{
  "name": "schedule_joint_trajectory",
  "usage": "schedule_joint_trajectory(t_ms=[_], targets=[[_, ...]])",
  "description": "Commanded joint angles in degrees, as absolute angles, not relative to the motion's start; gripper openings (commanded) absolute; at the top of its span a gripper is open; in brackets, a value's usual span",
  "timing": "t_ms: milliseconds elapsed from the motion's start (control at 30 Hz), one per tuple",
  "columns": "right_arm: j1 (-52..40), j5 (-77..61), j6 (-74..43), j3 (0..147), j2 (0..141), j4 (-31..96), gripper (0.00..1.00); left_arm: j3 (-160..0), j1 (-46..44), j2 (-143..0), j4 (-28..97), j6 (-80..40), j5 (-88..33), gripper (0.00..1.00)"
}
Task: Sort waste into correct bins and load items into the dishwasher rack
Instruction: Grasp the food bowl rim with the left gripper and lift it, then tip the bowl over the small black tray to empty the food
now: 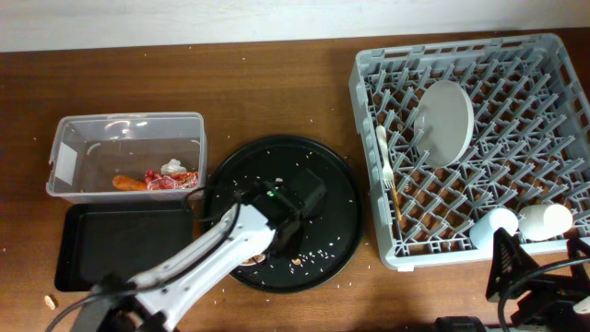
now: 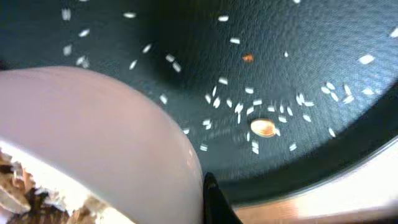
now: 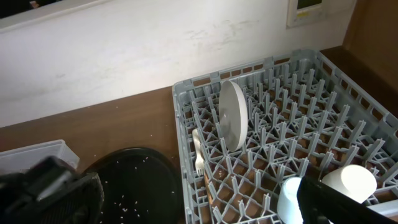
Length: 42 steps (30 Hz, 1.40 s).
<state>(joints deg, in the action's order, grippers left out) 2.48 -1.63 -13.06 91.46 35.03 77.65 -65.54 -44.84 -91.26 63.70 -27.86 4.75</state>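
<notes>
- The left gripper point(image 1: 281, 214) is over the middle of the one round black tray point(image 1: 336, 198). One dark finger point(image 2: 211, 196) lies against the smooth white bowl point(image 2: 106, 137); the jaws are clamped on it.
- The bowl holds brownish crumbly scraps point(image 2: 25, 193); many rice grains point(image 2: 249, 109) lie scattered on the pebbled tray.
- Toward the table's left edge, one clear tub point(image 1: 129, 120) holds one carrot stick point(image 1: 129, 183), one red wrapper point(image 1: 171, 181) and one crumpled paper point(image 1: 172, 167). One shallow black tray point(image 1: 120, 244) sits nearer the front.
- At the right edge, the grey lattice rack point(image 1: 461, 46) holds one upright plate point(image 1: 444, 122), one fork point(image 1: 383, 152), thin chopsticks point(image 1: 396, 198) and two cups point(image 1: 498, 224).
- The right gripper point(image 1: 512, 267) is at the front right corner; I cannot make out its jaws.
</notes>
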Motion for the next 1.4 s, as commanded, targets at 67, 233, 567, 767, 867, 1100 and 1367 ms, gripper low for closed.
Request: schedule_joint_trajectory(t_ms=[67,233,567,767,867,1100,1367], targets=[[2.66,-1.74,-12.88,91.50,35.14,77.43,0.99,-67.64,-31.03,-75.96,69.19,-23.42,3.53,0.00],[2.66,-1.74,-12.88,91.50,35.14,77.41,0.99,-66.35,-2.39,-67.75,69.49,-5.72,-16.10,0.00],[2.66,-1.74,-12.88,91.50,35.14,77.43,0.99,-42.15,33.50,-70.24,53.95,21.63,-59.27,0.00],[2.66,-1.74,-12.88,91.50,35.14,77.41,0.99,-35.05,44.23,-70.61,53.17,32.69,-76.64,0.00],[2.66,-1.74,-12.88,91.50,35.14,77.41,0.99,-34.92,45.69,-70.61,52.95,33.08,-78.70,0.00],[2.66,-1.74,-12.86,91.50,35.14,77.41,0.99,-34.92,47.59,-70.61,53.17,34.00,-90.24,0.00],[2.66,-1.74,-12.88,91.50,35.14,77.41,0.99,-34.89,48.56,-70.61,51.51,31.09,-76.14,0.00]])
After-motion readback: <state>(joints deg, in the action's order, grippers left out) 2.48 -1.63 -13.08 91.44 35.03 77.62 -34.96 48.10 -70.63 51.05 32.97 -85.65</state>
